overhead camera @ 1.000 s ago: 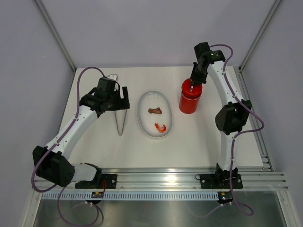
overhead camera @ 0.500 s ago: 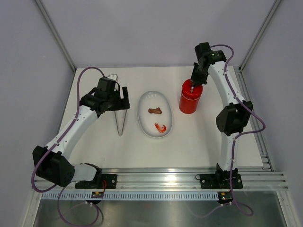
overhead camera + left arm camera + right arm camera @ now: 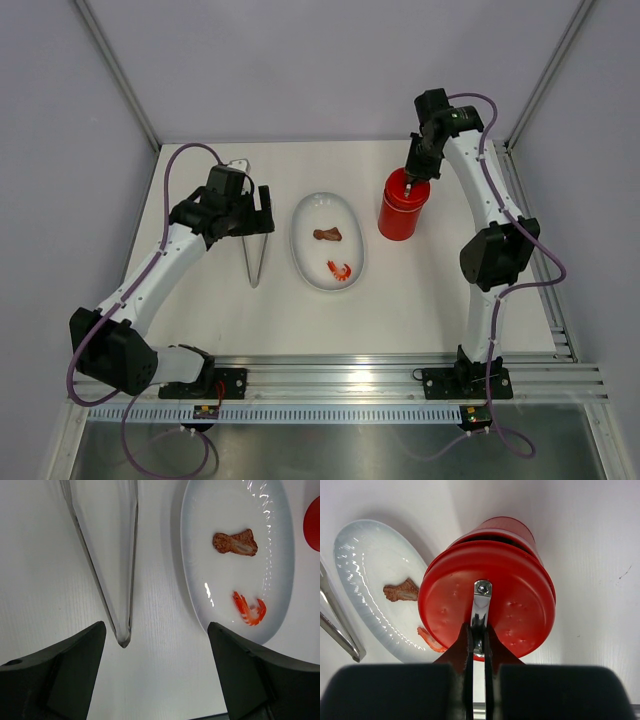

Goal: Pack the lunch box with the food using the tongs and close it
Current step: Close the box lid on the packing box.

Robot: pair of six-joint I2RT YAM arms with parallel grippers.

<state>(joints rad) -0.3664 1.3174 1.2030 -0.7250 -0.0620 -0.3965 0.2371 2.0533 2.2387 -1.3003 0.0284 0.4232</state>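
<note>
Now the right end effector (image 3: 478,632) is clamped on the lid (image 3: 520,605) by its handle (image 3: 481,602) over the lunch box (image 3: 401,215), at two o'clock from the plate (image 3: 304,250), while the left end effector (image 3: 155,630) gapes empty above the tongs (image 3: 123,640).

Under the black right gripper (image 3: 478,635), the lid (image 3: 520,600) is showing glossy red with a silver handle (image 3: 482,597). To its left, the white plate (image 3: 360,550) is carrying a brown piece (image 3: 401,591) and an orange-red shrimp (image 3: 248,609); the tongs (image 3: 133,555) are gleaming silver.
</note>
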